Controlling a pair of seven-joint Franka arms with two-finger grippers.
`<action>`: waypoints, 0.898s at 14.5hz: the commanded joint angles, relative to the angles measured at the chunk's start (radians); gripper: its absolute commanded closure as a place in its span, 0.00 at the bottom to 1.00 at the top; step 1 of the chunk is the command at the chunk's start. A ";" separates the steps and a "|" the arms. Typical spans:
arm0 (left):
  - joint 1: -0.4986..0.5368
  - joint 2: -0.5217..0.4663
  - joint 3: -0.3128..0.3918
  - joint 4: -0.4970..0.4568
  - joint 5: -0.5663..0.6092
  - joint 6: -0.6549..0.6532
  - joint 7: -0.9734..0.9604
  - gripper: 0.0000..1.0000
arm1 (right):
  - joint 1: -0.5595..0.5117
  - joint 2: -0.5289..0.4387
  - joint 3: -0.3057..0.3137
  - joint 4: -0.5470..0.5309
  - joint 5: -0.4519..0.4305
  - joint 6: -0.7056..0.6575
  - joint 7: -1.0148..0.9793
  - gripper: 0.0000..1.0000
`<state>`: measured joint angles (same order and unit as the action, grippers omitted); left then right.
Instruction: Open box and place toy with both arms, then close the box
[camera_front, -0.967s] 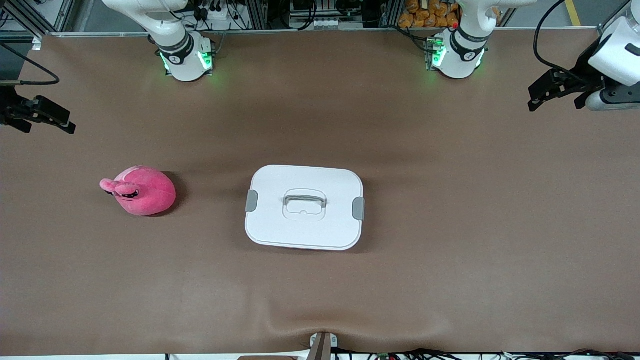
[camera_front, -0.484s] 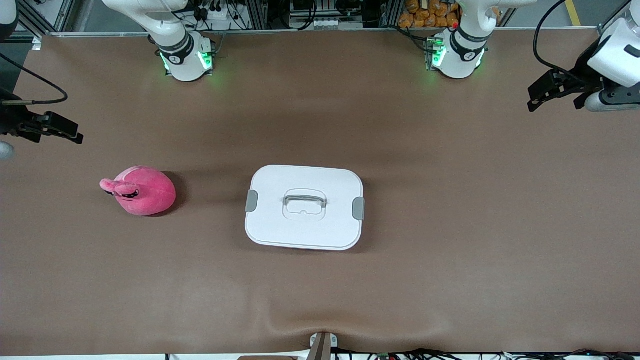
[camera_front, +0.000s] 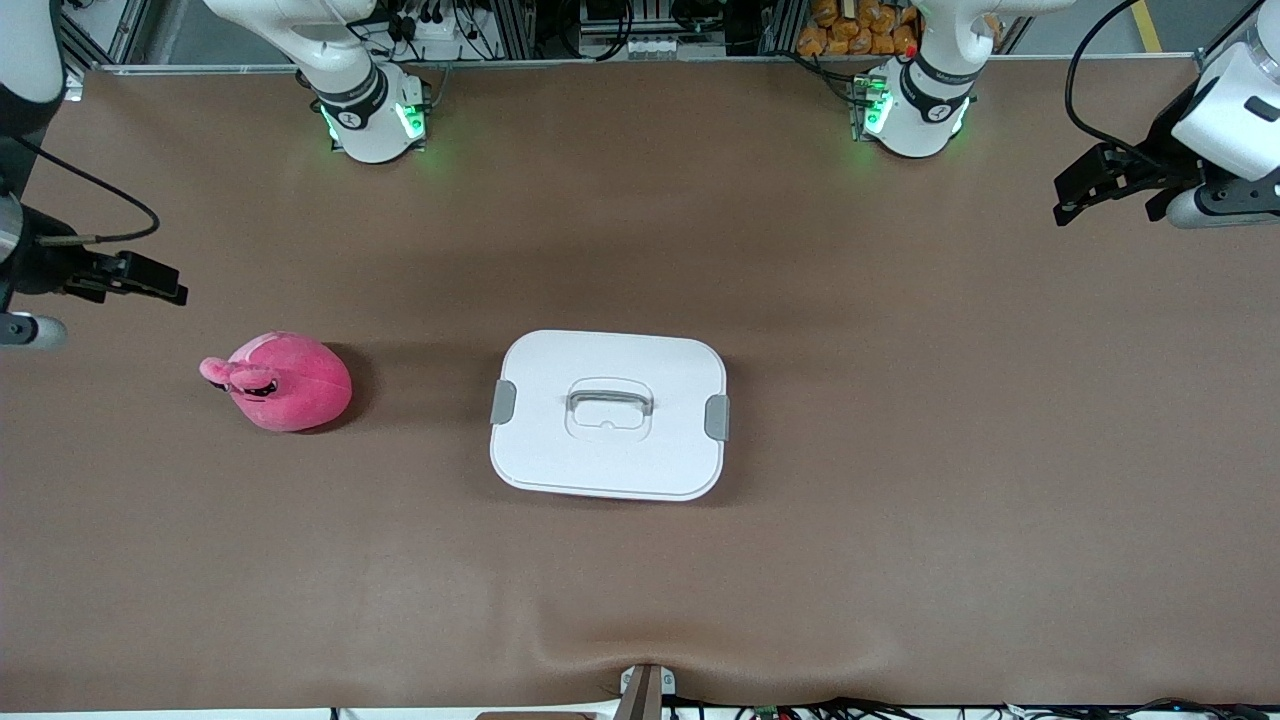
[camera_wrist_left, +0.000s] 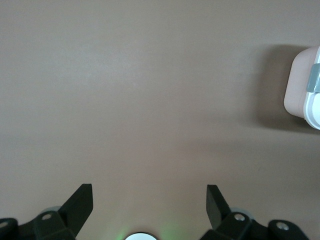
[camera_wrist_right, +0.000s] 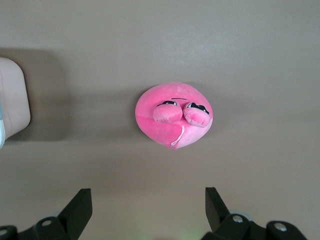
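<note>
- The toy (camera_front: 283, 381) lies on the surface (camera_front: 900, 450) toward the right arm's end, apart from the right hand (camera_front: 150, 278), which is up in the air over bare surface just beside it
- In the right wrist view the toy (camera_wrist_right: 174, 116) shows ahead of the spread fingers (camera_wrist_right: 80, 206), between their lines, with its small head and dark marks up
- The box (camera_front: 608, 414) sits closed mid-surface, white lid on, a grey clip at each end, well apart from both hands; it lies between the toy and the left hand's end
- Right hand: released, fingers wide apart, holding nothing, touching nothing
- Left hand (camera_front: 1085, 188): up over the left arm's end of the surface, well apart from the box, released and wide, nothing between its fingers (camera_wrist_left: 216, 202)
- In the left wrist view only one clipped end of the box (camera_wrist_left: 306, 86) shows at the frame edge, off to one side of the hand
- Neither hand touches box or toy
</note>
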<state>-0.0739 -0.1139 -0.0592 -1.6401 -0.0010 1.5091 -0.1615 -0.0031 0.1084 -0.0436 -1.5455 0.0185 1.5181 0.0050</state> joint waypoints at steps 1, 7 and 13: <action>-0.003 0.014 0.004 0.023 -0.014 -0.016 -0.003 0.00 | 0.000 0.017 0.001 0.039 0.003 -0.016 0.006 0.00; -0.018 0.036 -0.004 0.026 -0.030 -0.007 -0.065 0.00 | -0.002 0.065 0.001 0.064 -0.003 -0.015 0.004 0.00; -0.023 0.060 -0.042 0.026 -0.045 0.011 -0.154 0.00 | 0.002 0.071 0.001 0.071 -0.002 -0.015 0.006 0.00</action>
<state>-0.0935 -0.0715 -0.0871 -1.6394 -0.0324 1.5195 -0.2827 -0.0053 0.1629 -0.0462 -1.5034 0.0181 1.5177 0.0051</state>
